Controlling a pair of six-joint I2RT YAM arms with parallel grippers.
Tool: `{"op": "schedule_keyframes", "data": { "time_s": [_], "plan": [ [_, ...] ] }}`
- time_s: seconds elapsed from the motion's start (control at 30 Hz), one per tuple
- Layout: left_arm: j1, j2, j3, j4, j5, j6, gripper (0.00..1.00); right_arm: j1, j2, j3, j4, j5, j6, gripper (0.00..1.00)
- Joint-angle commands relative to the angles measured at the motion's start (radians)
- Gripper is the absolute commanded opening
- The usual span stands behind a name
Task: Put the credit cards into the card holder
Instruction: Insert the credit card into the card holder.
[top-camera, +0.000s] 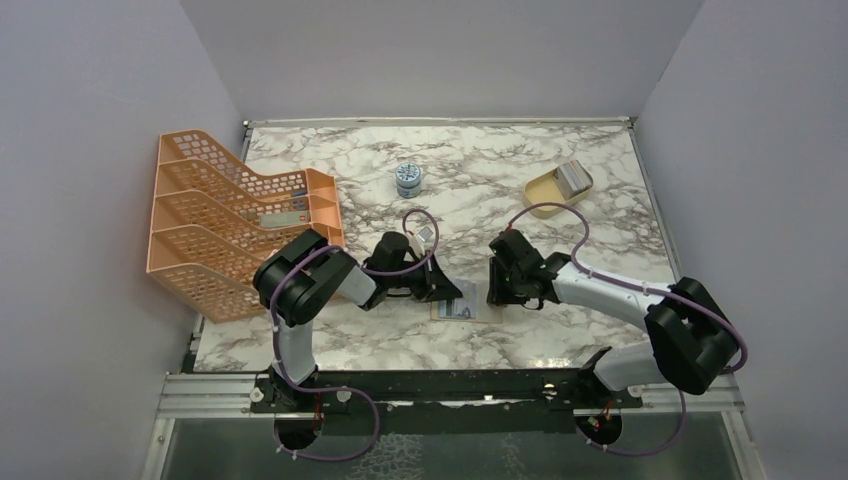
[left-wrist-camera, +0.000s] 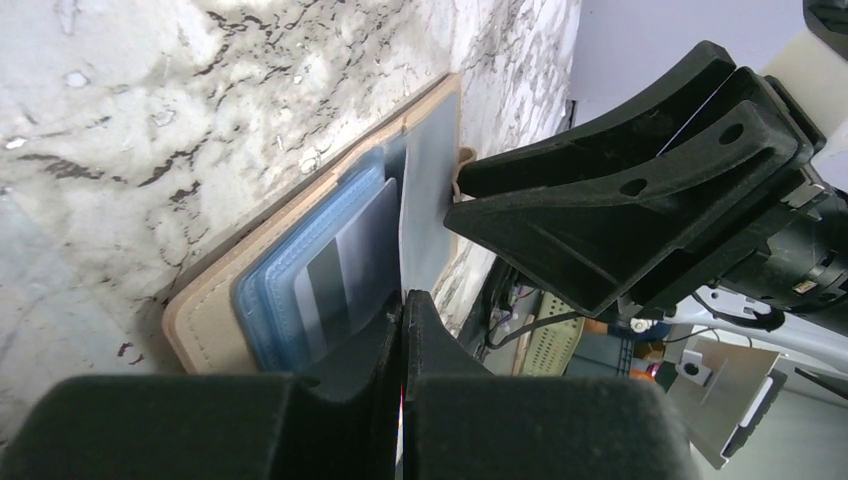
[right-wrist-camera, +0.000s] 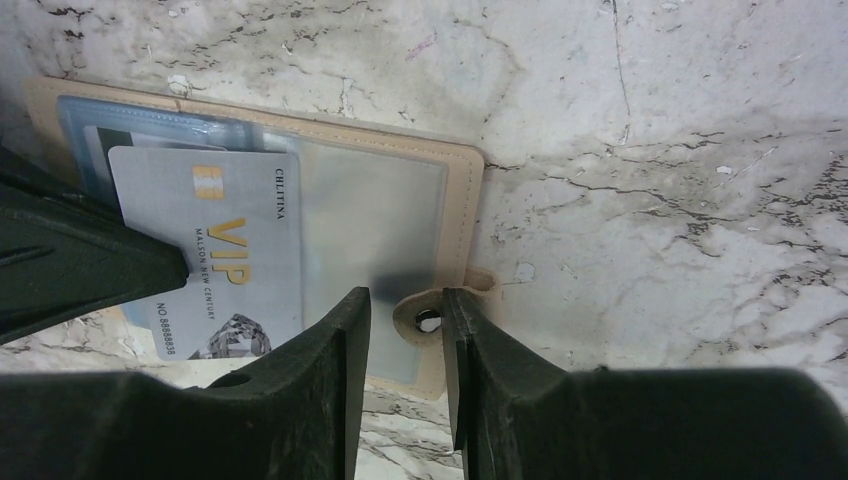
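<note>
- The card holder lies open and flat on the marble table, near the front edge at the middle, between the 2 grippers. It has a tan border and pale blue pockets inside.
- A pale VIP card is held over the holder's left half, with its far edge at the pocket's mouth. A 2nd card with a dark stripe sits behind the translucent blue pocket.
- The snap tab sticks out from the holder's right edge.
- The right gripper hangs low over that edge. Its fingers stand a little apart with the tab in the gap between them, and they grip nothing.
- The left gripper is at the holder's left side with its fingers pressed together, tips pinching the VIP card's edge.
- Far right stands a beige dish with silvery cards in it.
- Far centre is a small round tin.
- Along the left edge is an orange mesh file rack.
</note>
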Motion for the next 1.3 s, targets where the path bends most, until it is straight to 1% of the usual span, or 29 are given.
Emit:
{"op": "schedule_keyframes", "data": {
  "time_s": [0.0,0.07,0.23,0.33,0.67,0.87,1.07,1.13,1.17,1.27],
  "plan": [
    [-0.014,0.018,-0.012,0.067,-0.006,-0.012,0.00,0.004,0.041,0.001,0.030,0.041,0.011,0.32],
    [-0.020,0.019,-0.017,0.073,-0.025,-0.011,0.00,0.004,0.047,-0.018,0.052,0.020,0.022,0.29],
    [-0.041,0.041,-0.028,0.128,-0.053,-0.042,0.00,0.004,0.038,-0.059,0.092,-0.005,0.045,0.29],
    [-0.047,0.049,-0.036,0.158,-0.061,-0.058,0.00,0.004,0.033,-0.060,0.088,-0.001,0.048,0.29],
    [-0.051,0.037,-0.063,0.169,-0.130,-0.063,0.00,0.004,-0.016,-0.044,0.045,-0.007,0.045,0.29],
    [-0.082,0.051,-0.050,0.170,-0.168,-0.064,0.00,0.005,-0.029,-0.098,0.082,-0.045,0.075,0.34],
    [-0.090,0.036,-0.064,0.166,-0.224,-0.070,0.00,0.005,-0.044,-0.110,0.095,-0.063,0.090,0.34],
    [-0.089,0.019,-0.059,0.138,-0.228,-0.060,0.08,0.004,-0.052,-0.091,0.077,-0.050,0.082,0.34],
    [-0.089,0.007,-0.052,0.114,-0.229,-0.048,0.14,0.004,-0.058,-0.077,0.060,-0.038,0.076,0.34],
    [-0.088,-0.049,-0.027,-0.004,-0.248,0.006,0.29,0.004,-0.085,-0.038,0.016,-0.008,0.051,0.34]
  ]
}}
